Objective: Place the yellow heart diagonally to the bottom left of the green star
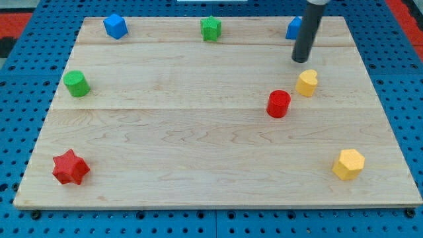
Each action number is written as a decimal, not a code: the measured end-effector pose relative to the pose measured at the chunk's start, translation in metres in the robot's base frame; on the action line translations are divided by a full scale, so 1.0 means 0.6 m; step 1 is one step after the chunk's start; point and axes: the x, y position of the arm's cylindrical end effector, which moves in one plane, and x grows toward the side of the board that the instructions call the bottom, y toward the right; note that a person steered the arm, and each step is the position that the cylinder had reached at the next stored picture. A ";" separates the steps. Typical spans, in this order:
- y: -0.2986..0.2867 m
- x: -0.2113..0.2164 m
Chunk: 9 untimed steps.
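My tip (301, 61), bare and holding nothing, stood just off the small yellow heart-shaped block (307, 82) at its twelve o'clock, the green star-shaped block (211, 28) far toward ten o'clock

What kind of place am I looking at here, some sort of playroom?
More likely a robot test bench, I think: a wooden board lies on a blue pegboard table, small coloured blocks like the red star are scattered about, and my tip hangs just above the yellow heart.
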 end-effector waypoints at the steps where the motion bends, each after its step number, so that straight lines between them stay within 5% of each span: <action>1: -0.162 0.012; 2: -0.212 0.034; 4: 0.097 -0.002; 5: 0.218 0.057; 7: -0.016 0.116; 8: -0.252 0.116; 9: -0.326 0.053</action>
